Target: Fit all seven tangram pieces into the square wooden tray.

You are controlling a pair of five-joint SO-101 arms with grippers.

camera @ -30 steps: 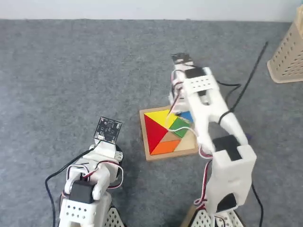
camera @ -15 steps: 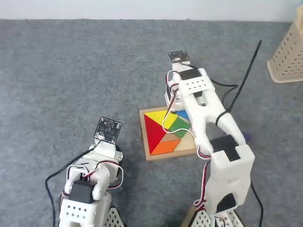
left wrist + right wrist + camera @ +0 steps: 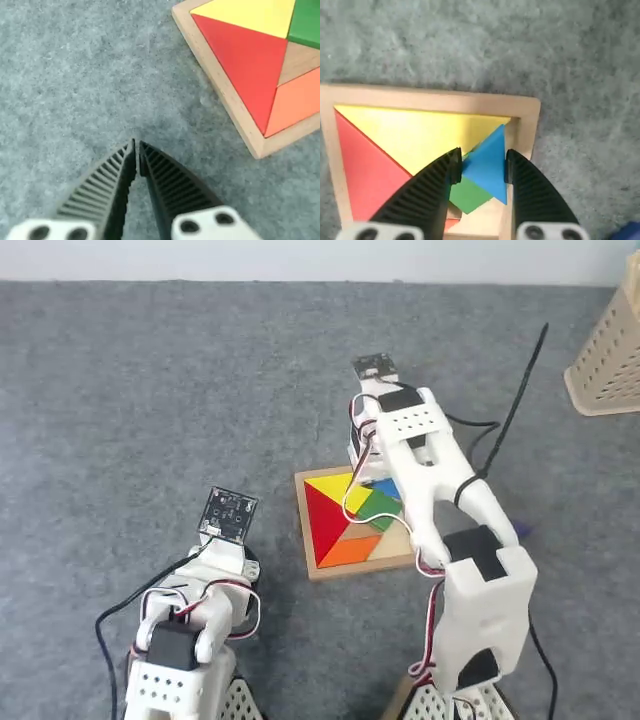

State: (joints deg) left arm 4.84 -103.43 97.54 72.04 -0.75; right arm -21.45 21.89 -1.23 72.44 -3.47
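Right now the right gripper [image 3: 482,159] has its fingers narrowed onto the blue triangle [image 3: 490,172], pinching it by two edges at the 1 o'clock corner of the square wooden tray [image 3: 435,95] as the high view shows it; whether the triangle touches the tray floor I cannot tell. Around it lie the yellow triangle [image 3: 420,132] along 12 o'clock, the red triangle [image 3: 365,170] at 9, a green piece [image 3: 467,194] mid-tray and an orange piece [image 3: 295,107] at 6. The left gripper [image 3: 136,147], fingers all but touching with nothing between them, hangs over the grey mat [image 3: 75,75] at the tray's 8 o'clock
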